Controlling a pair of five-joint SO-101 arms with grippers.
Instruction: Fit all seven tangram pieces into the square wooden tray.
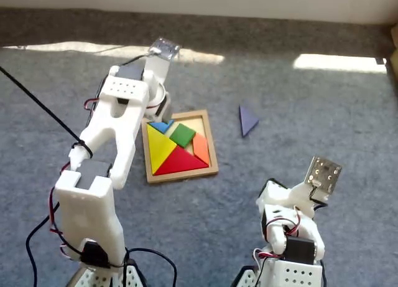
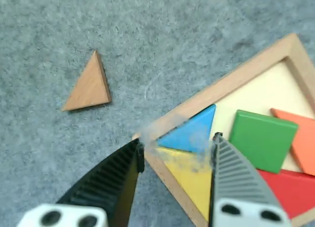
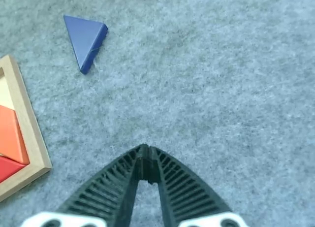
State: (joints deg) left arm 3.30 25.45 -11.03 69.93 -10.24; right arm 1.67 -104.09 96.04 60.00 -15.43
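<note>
The right claw is clenched on nothing over the carpet, nearer than the tray and to its right. In the tray lie the red, yellow, orange, green and light blue pieces. The left claw hangs released astride the tray's far left corner, above the light blue piece. A dark blue triangle lies apart, right of the tray. A tan triangle lies apart off that far left corner.
</note>
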